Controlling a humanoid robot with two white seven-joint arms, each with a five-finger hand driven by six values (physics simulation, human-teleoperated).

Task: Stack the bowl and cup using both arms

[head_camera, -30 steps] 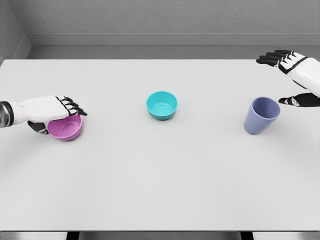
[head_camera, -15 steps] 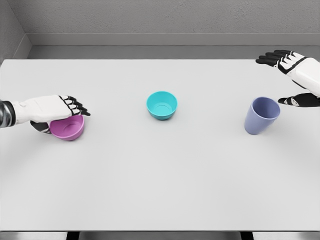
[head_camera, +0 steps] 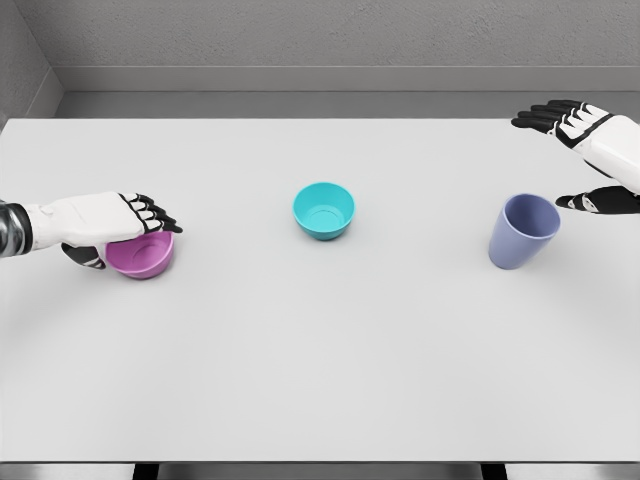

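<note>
A pink bowl (head_camera: 145, 257) sits at the left of the white table (head_camera: 320, 340). My left hand (head_camera: 115, 232) is closed over its far-left rim, fingers across the top and thumb under the left side. In the middle of the table stands a teal bowl (head_camera: 324, 209), untouched. A lavender cup (head_camera: 522, 231) stands at the right. My right hand (head_camera: 585, 155) hovers open just right of the cup, fingers spread above and behind it, thumb near its rim, not touching.
A grey wall runs along the back edge of the table. The table's front edge shows at the bottom of the view.
My left hand has pushed the pink bowl slightly to the right, toward the teal bowl. The right hand and the cup have not moved.
</note>
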